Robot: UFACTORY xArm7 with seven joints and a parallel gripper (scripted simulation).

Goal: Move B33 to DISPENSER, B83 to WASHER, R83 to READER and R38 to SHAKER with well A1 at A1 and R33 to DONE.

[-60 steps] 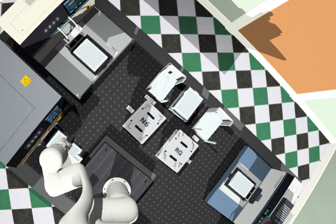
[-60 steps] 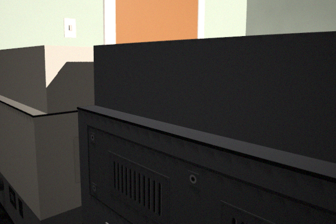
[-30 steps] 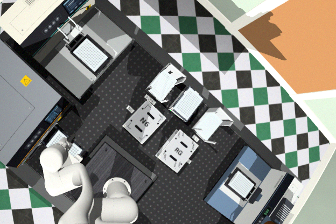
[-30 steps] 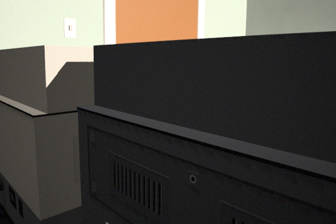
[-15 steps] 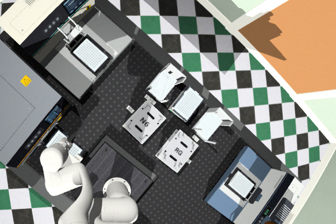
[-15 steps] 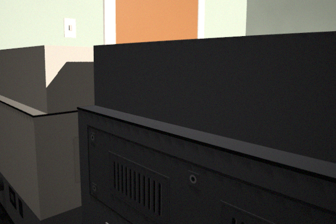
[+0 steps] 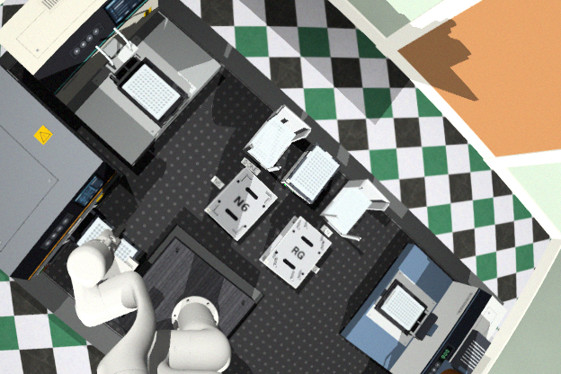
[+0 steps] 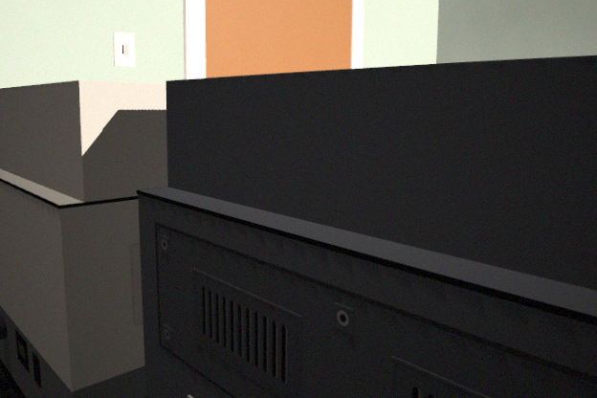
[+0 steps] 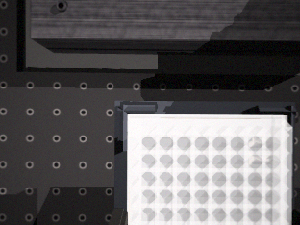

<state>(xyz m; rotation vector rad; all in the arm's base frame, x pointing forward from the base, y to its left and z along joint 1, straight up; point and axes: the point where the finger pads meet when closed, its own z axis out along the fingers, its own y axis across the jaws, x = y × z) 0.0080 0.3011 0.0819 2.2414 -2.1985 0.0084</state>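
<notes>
In the top view my arm reaches to the lower left, and my gripper point(image 7: 108, 243) hangs over a white well plate point(image 7: 93, 230) point(image 9: 207, 168) that sits in the dark nest point(image 9: 120, 144) in front of the grey instrument point(image 7: 40, 170). The gripper is open and holds nothing; its fingers do not show in the wrist view. Other white plates sit in the cream instrument point(image 7: 151, 91) at the top left, in the blue instrument point(image 7: 403, 306) at the bottom right, and on a mid-deck station point(image 7: 312, 174). No plate labels are readable.
Two white stack racks point(image 7: 273, 138) point(image 7: 351, 207) flank the mid-deck plate. Nests N6 point(image 7: 240, 209) and RG point(image 7: 297, 252) lie empty in the deck's middle. The arm's dark base platform point(image 7: 199, 270) point(image 9: 120, 19) is just beside the plate. The exterior view shows only housing backs point(image 8: 337, 166).
</notes>
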